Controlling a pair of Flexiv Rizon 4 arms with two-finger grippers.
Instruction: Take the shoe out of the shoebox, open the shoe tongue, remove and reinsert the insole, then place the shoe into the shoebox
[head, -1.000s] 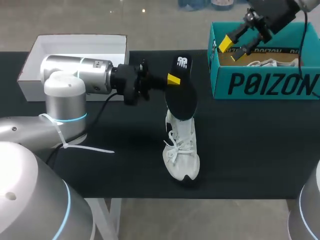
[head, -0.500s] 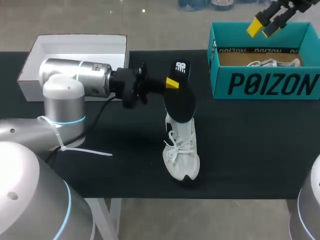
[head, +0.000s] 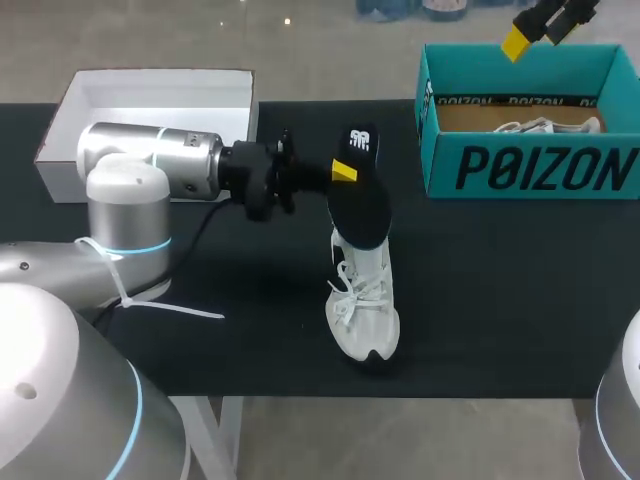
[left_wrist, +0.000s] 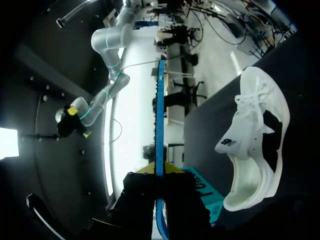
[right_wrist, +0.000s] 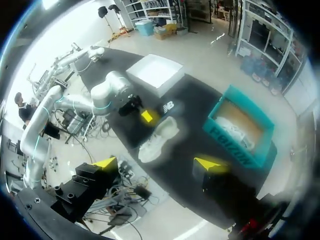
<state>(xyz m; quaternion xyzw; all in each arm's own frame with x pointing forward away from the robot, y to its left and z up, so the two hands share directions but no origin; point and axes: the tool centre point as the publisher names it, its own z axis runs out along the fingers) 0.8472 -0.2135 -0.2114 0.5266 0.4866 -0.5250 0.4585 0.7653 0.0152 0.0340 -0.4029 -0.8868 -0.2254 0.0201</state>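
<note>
The left gripper (head: 345, 170) is clamped on the black insole (head: 360, 205), held above the heel of the white shoe (head: 362, 300); the shoe lies on the table (head: 500, 300); the right gripper (head: 535, 28) hangs wide open above the teal shoebox (head: 530, 170).

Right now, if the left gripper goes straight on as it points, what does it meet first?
Probably nothing close by; it would pass above the teal shoebox, with the insole the left gripper holds leading.
</note>
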